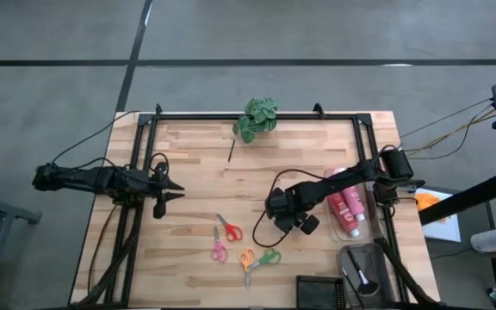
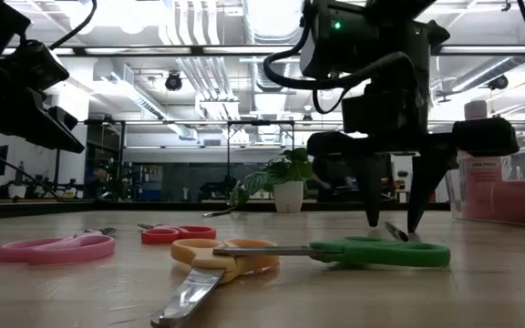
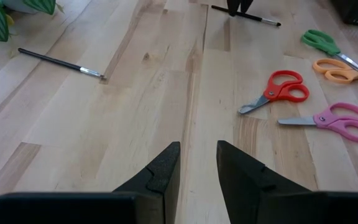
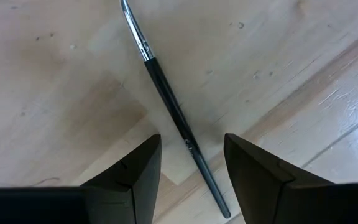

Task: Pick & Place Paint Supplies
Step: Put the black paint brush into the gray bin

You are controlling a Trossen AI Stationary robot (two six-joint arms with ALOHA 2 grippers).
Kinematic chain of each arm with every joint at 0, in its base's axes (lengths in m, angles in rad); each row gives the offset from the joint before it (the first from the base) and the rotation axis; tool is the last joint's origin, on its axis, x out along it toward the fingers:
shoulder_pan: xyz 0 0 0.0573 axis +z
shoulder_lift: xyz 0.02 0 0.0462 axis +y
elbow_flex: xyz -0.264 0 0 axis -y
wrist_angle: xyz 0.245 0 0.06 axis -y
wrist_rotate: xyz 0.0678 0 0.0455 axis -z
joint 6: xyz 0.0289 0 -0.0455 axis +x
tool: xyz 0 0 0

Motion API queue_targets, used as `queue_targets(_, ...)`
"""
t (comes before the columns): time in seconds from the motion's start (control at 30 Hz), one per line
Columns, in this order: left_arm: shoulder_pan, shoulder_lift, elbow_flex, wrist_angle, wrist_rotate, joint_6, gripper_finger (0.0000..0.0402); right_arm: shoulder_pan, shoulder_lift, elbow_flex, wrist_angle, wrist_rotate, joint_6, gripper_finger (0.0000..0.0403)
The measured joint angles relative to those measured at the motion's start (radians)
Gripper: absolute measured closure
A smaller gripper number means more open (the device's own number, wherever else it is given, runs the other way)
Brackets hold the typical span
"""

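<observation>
Brush under my right arm: I see a thin dark-handled brush (image 4: pixel 169 102) lying flat on the wooden table (image 1: pixel 196 172), toward the right of its middle, its handle running between the fingers without touching either.
Right gripper: my right gripper (image 4: pixel 191 162) points down over that brush, fingers apart, one on each side of the handle, tips just above the wood; nothing is held.
Second brush: another dark brush (image 1: pixel 231 149) lies near the table's far edge, just beside the potted plant (image 1: pixel 257 119).
Bottles: I make out a red and pink squeeze bottles (image 1: pixel 344 205) lying together in a clear tray (image 1: pixel 352 232) at the right edge.
Brush holder: a grey tub (image 1: pixel 364 269) in the near right corner holds a dark-handled brush (image 1: pixel 357 274).
Scissors: red (image 1: pixel 229 231), pink (image 1: pixel 218 251), orange (image 1: pixel 247 259) and green (image 1: pixel 267 257) pairs lie near the table's near edge, left of my right gripper.
Left gripper: my left gripper (image 3: pixel 197 163) waits over the left edge, fingers a narrow gap apart, empty.
</observation>
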Motion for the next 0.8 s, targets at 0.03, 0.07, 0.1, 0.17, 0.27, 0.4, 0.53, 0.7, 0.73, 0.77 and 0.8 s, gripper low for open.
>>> queue_targets(0.03,0.0,0.0,0.0,0.0,0.0,0.0,0.0296,0.0,0.0,0.0,0.0,0.0,0.001,0.0232)
queue_targets(0.07,0.0,0.0,0.0,0.0,0.0,0.0,0.0296,0.0,0.0,-0.001,0.001,0.0,0.0,0.0232)
queue_targets(0.1,0.0,0.0,0.0,0.0,0.0,0.0,0.0296,0.0,0.0,-0.002,0.003,0.0,-0.003,0.0232)
queue_targets(0.17,0.0,0.0,0.0,0.0,0.0,0.0,0.0296,0.0,0.0,-0.006,0.006,0.0,-0.012,0.0232)
queue_targets(0.27,0.0,0.0,0.0,0.0,0.0,0.0,0.0296,0.0,-0.002,-0.007,0.007,-0.001,-0.014,0.0232)
queue_targets(0.4,0.0,0.0,0.0,0.0,0.0,0.001,0.0296,0.0,0.001,-0.007,0.007,-0.002,-0.015,0.0233)
queue_targets(0.53,0.0,0.0,0.0,0.0,0.0,0.002,0.0296,0.0,0.001,-0.01,0.003,-0.008,-0.015,0.0266)
queue_targets(0.7,0.0,0.0,0.0,0.0,0.0,0.002,0.0296,0.0,0.001,-0.023,0.001,-0.057,-0.011,0.0344)
queue_targets(0.73,0.0,0.0,0.0,0.0,0.0,0.002,0.0296,0.0,0.001,-0.026,0.002,-0.06,0.0,0.036)
queue_targets(0.77,0.0,0.0,0.0,0.0,0.0,0.002,0.0296,0.0,0.001,-0.028,0.002,-0.06,0.011,0.0375)
queue_targets(0.8,0.0,0.0,0.0,0.0,0.0,0.002,0.0296,0.0,0.001,-0.031,0.003,-0.06,0.023,0.0384)
